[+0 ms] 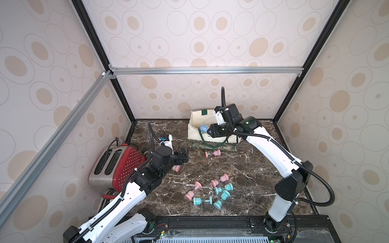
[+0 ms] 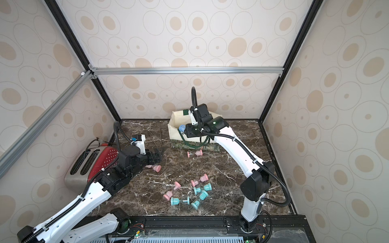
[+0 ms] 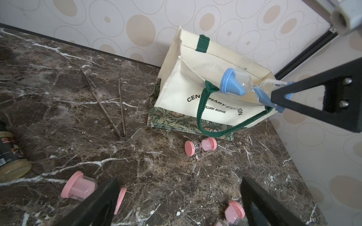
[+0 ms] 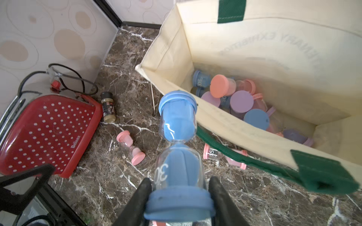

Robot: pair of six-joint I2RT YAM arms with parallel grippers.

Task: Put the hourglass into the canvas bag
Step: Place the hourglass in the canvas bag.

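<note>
Nearest my base, teal and pink hourglasses [image 1: 219,191] lie scattered on the bench [image 1: 252,168]. Further out, my left gripper [image 3: 180,182] stands wide and empty, high over the bench. Beyond it, my right gripper [image 4: 179,182] is clamped narrow on the near cap of the blue hourglass [image 4: 177,135]. It sticks out ahead of me in the air, its far cap about at the near rim of the canvas bag [image 4: 215,121].

I judge it is not yet clear over the mouth. Letting go now could drop it on the rim or outside onto the bench, because most of its length hangs short of the opening. I hold only one end, so a nudge against the cloth could lever it out of my grip. The green handle [image 4: 235,156] drapes over the near wall just beside my path and could snag me. Deeper inside lies a pile of hourglasses [image 4: 241,101]; a high drop onto them might crack the glass.
</note>
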